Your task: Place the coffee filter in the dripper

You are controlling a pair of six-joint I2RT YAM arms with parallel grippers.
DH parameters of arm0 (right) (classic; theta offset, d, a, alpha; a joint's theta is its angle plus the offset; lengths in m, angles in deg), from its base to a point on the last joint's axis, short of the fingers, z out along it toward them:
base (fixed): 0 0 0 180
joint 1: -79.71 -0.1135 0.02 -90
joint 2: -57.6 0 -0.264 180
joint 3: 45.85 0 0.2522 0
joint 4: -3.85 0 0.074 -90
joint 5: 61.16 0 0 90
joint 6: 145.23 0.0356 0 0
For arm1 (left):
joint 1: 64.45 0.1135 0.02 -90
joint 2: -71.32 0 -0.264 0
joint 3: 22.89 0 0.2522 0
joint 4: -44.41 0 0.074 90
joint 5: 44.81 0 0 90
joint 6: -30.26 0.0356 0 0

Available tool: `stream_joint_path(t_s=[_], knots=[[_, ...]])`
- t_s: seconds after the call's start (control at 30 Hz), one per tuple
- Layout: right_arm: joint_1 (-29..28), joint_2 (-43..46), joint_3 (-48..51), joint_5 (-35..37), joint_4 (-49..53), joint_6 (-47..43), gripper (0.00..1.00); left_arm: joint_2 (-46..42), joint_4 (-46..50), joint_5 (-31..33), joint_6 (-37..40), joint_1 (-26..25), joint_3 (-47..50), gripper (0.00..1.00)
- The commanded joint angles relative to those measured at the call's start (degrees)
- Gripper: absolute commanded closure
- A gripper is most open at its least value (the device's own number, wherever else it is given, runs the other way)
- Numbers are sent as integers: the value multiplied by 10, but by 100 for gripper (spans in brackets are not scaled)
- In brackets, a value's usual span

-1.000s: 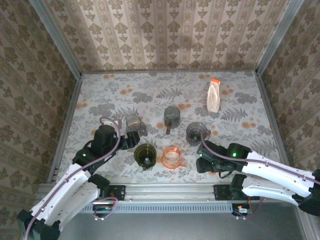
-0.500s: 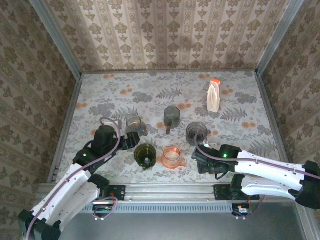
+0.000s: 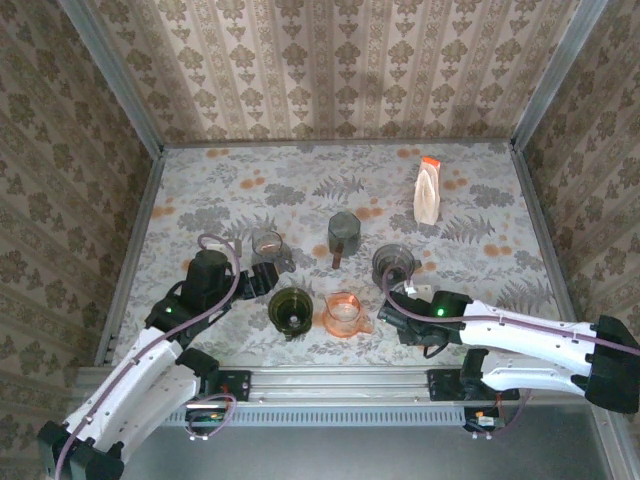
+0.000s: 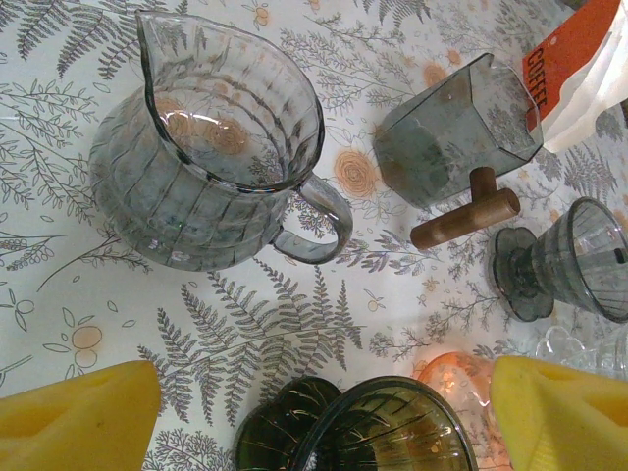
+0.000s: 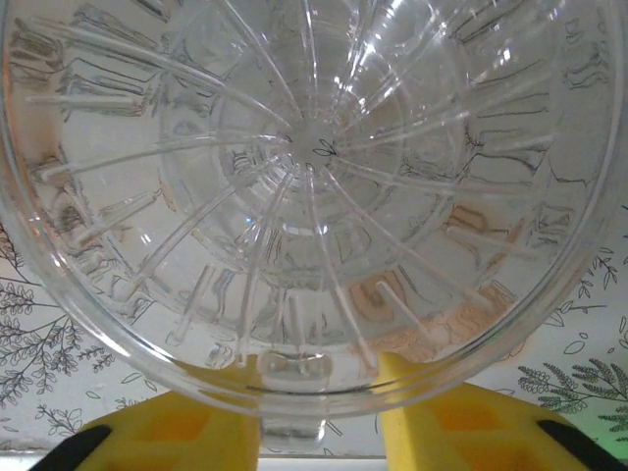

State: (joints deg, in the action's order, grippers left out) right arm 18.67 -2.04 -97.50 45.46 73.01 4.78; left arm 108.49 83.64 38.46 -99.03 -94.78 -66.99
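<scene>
The coffee filter pack [image 3: 427, 190], white with an orange top, stands at the back right and also shows as the pack [image 4: 579, 59] marked COFFEE. A clear ribbed dripper [image 5: 304, 186] lies close under my right gripper [image 5: 319, 417]. Its yellow fingers [image 5: 177, 432] flank the dripper's small handle [image 5: 291, 432]; the left one touches it and a gap shows on the right. My right gripper [image 3: 393, 308] sits just right of the orange pitcher [image 3: 344, 313]. My left gripper [image 4: 314, 417] is open behind and left of the dark green dripper [image 4: 378, 432].
A glass pitcher [image 4: 211, 167] stands beside my left gripper [image 3: 268, 280]. A grey hexagonal cup with a wooden handle [image 3: 343, 234] and a grey dripper [image 3: 395, 263] sit mid-table. Patterned walls close in the table on three sides.
My right arm has lowered a little and its jaws have narrowed round the clear dripper's handle. The left arm has not moved.
</scene>
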Motion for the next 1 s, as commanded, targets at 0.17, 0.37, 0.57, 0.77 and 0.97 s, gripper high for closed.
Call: stream_joint_path(t_s=[0.17,0.37,0.57,0.77,0.97], knots=[[-4,23,1,51,37,7,77,2,-10,-10,-8,4,-1,11],[-4,58,-10,63,80,16,89,8,-16,-15,-12,4,-1,11],[-4,105,-45,83,149,30,100,10,-14,-13,-12,5,-12,11],[-4,130,-135,97,183,-38,100,10,10,-2,-6,6,-37,11],[-4,97,-222,10,96,-191,100,9,24,-2,-1,6,-51,11]])
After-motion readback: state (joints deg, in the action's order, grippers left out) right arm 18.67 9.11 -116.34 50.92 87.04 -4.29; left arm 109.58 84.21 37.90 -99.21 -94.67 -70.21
